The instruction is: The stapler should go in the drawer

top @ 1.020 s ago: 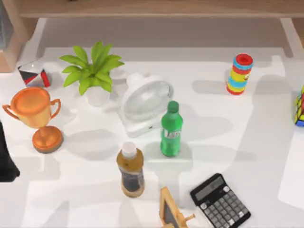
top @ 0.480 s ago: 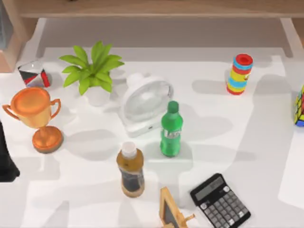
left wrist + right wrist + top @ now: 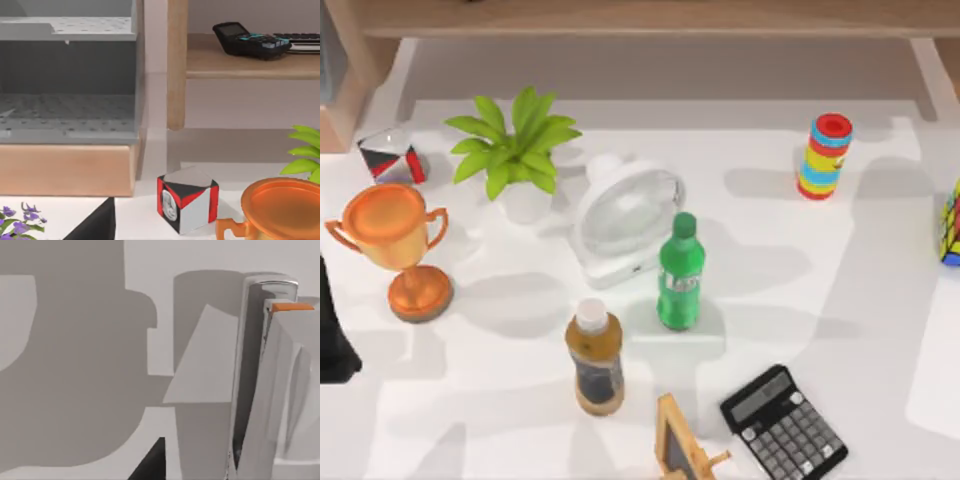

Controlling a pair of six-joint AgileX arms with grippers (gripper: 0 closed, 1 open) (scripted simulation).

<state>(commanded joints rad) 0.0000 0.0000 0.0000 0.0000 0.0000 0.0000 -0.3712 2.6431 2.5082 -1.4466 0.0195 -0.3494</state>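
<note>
Your top view looks down at a slant on the tabletop. Your left wrist view faces level, close to the far-left corner, sharing the red-black cube and orange trophy. Your right wrist view sits close against the tabletop surface.

Bright even light, soft grey shadows across the table.

The bench was white with grey shadows. A trophy was glossy orange; the plant had bright green leaves in a white pot. The fan was white. One bottle was green, the other amber with a white cap. The calculator was black with grey keys. A ringed cylinder was striped red, yellow and blue. The cube was red, black and white. The stapler was white and pale grey with an orange tab.
</note>
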